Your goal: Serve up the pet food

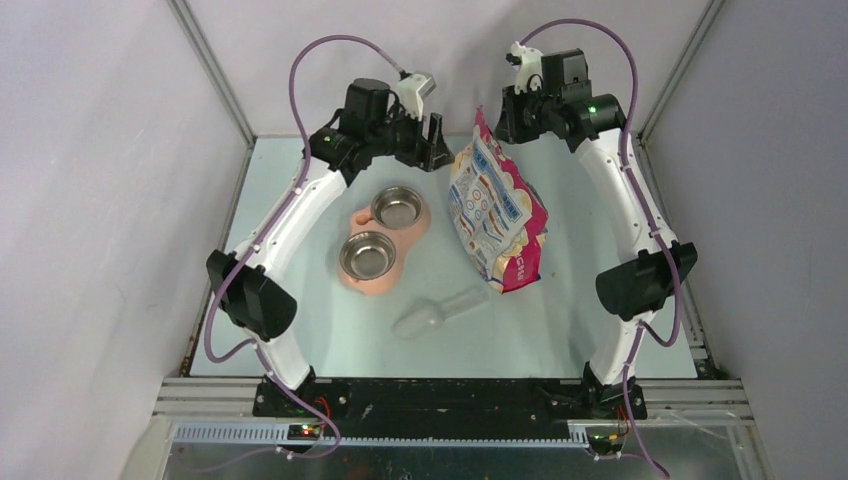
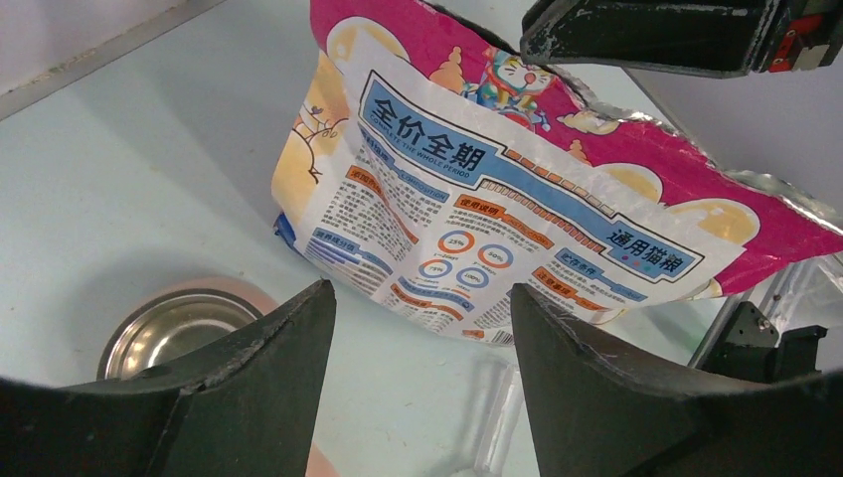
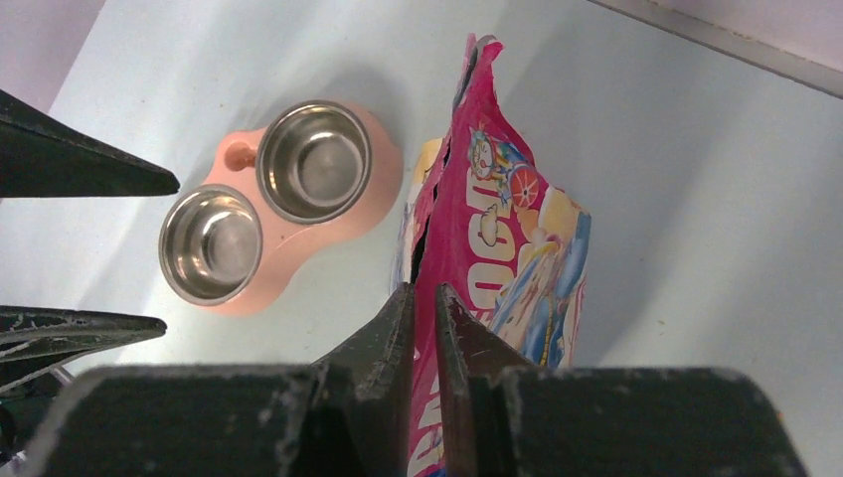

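The pink-white-blue cat food bag (image 1: 495,215) stands tilted on the table, its top edge raised. My right gripper (image 3: 424,290) is shut on that pink top edge (image 3: 467,199); it also shows in the top view (image 1: 507,122). My left gripper (image 2: 422,298) is open and empty, just left of the bag's top, facing its printed side (image 2: 477,179); it also shows in the top view (image 1: 432,140). The pet food kibble is hidden; none shows outside the bag. The two steel bowls (image 1: 398,208) (image 1: 367,255) show bare steel inside.
The bowls sit in a pink holder (image 1: 355,218) left of the bag. A translucent plastic scoop (image 1: 440,310) lies on the table in front of the bag, also below my left fingers (image 2: 497,417). Walls close in the table on three sides.
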